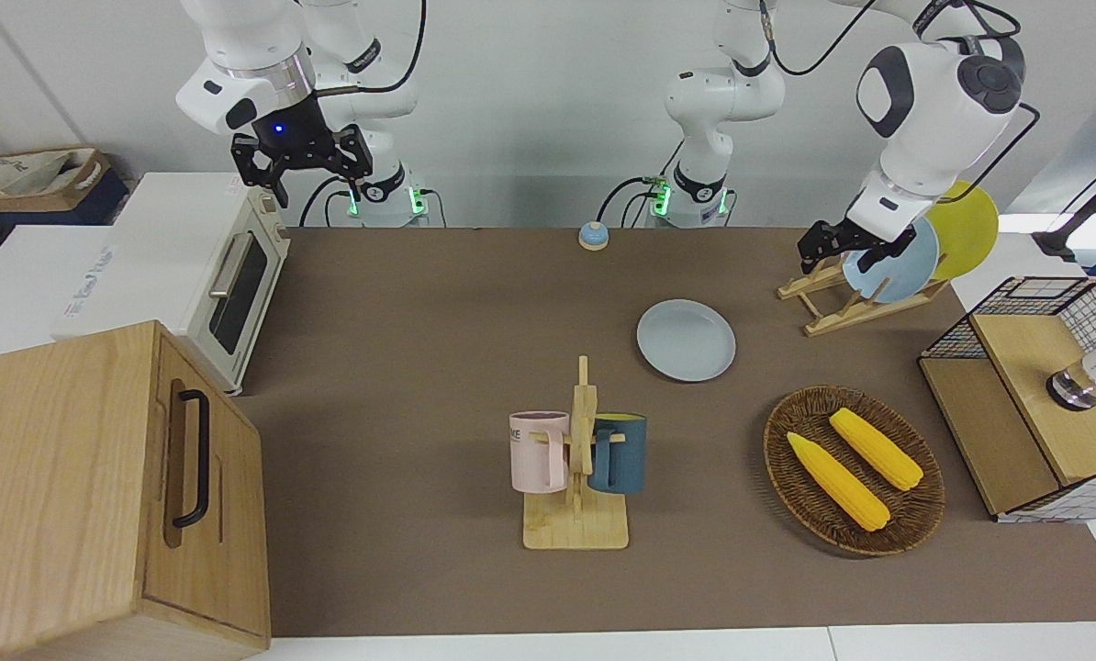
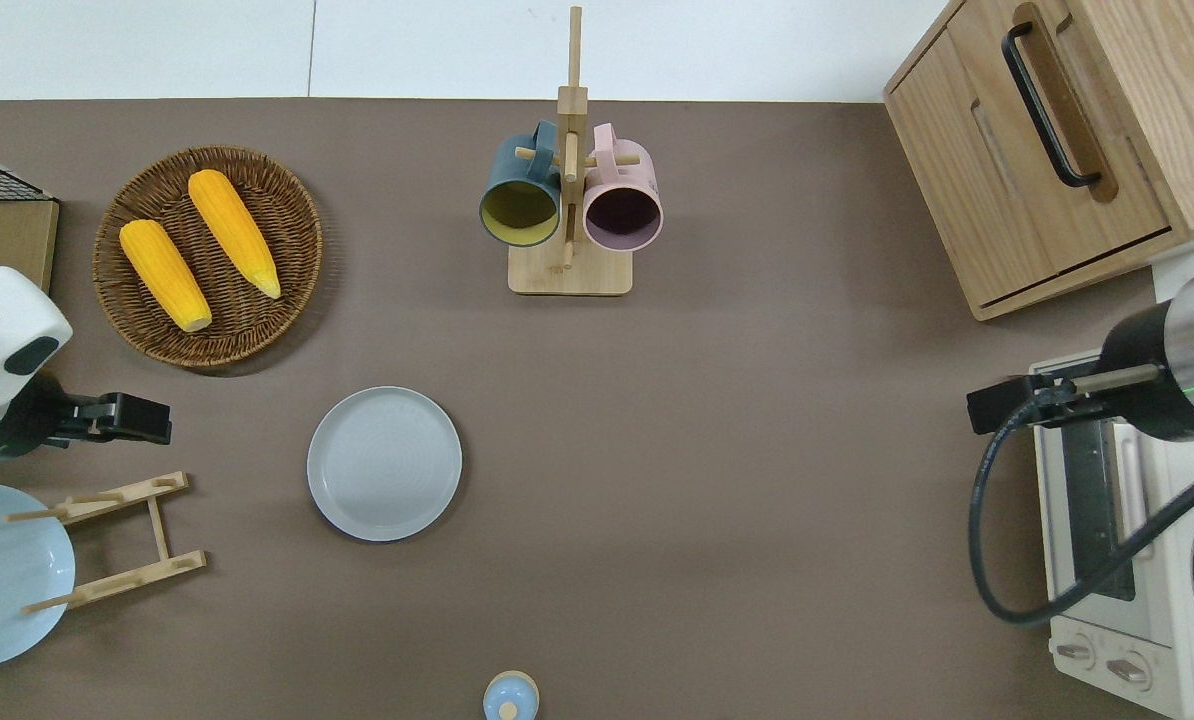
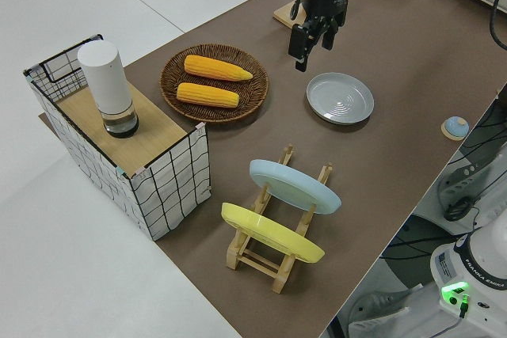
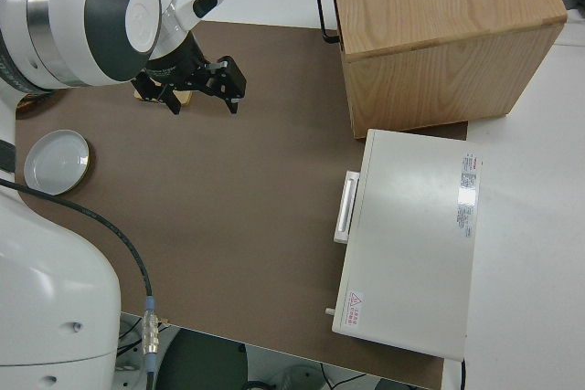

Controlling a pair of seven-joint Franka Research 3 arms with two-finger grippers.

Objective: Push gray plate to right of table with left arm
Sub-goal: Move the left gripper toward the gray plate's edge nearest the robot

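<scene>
The gray plate lies flat on the brown table, nearer to the robots than the mug stand; it also shows in the overhead view and the left side view. My left gripper is open and empty. In the overhead view it is over bare table between the wicker basket and the wooden plate rack, apart from the plate, toward the left arm's end of it. In the left side view it hangs above the table beside the plate. My right gripper is open and parked.
A mug stand holds a pink and a dark blue mug. A wicker basket holds two corn cobs. A wooden rack holds a sky-blue plate and a yellow plate. A toaster oven, wooden cabinet, wire crate and small bell stand at the edges.
</scene>
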